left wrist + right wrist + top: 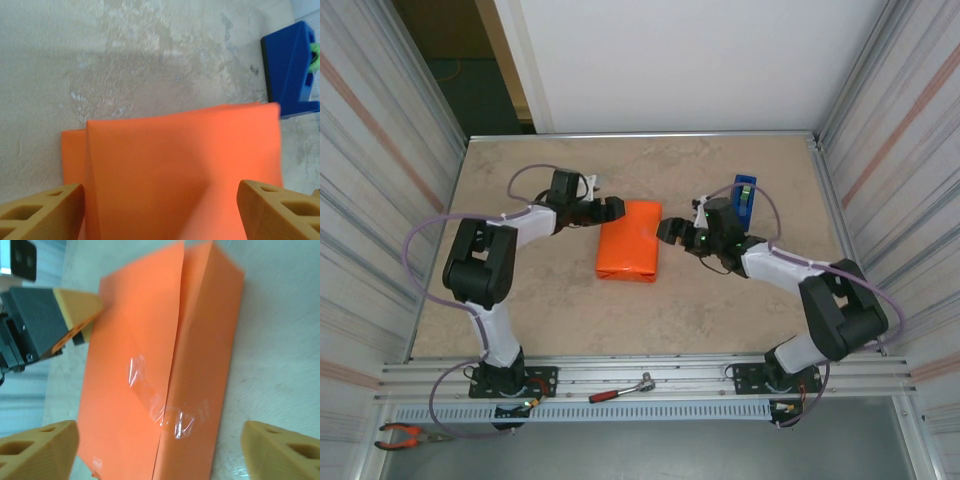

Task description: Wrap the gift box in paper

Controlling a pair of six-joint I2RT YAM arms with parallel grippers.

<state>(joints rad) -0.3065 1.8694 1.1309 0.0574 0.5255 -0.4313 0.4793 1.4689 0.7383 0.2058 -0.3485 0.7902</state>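
Top external view showed the paper folded into a flat orange parcel on the table, lying between the two arms. The gift box itself was hidden under the wrapping. The left gripper sat at the parcel's far left corner, and the right gripper just beside its right edge, so the parcel lay directly ahead of each tool.

From the left wrist, the tan fingers stood well apart, with the orange surface stretching forward from between them; whether they touched it could not be told. A blue tape dispenser stood beyond the parcel, ahead and to the right of this tool.

From the right wrist, the jaws were also spread wide, clamped on nothing, and the parcel ran away in front of them. One paper flap overlapped the other along a lengthwise seam, and a crumpled piece of clear tape lay across that seam close to the fingers. At the parcel's far side, one fingertip of the left tool met the paper's edge.
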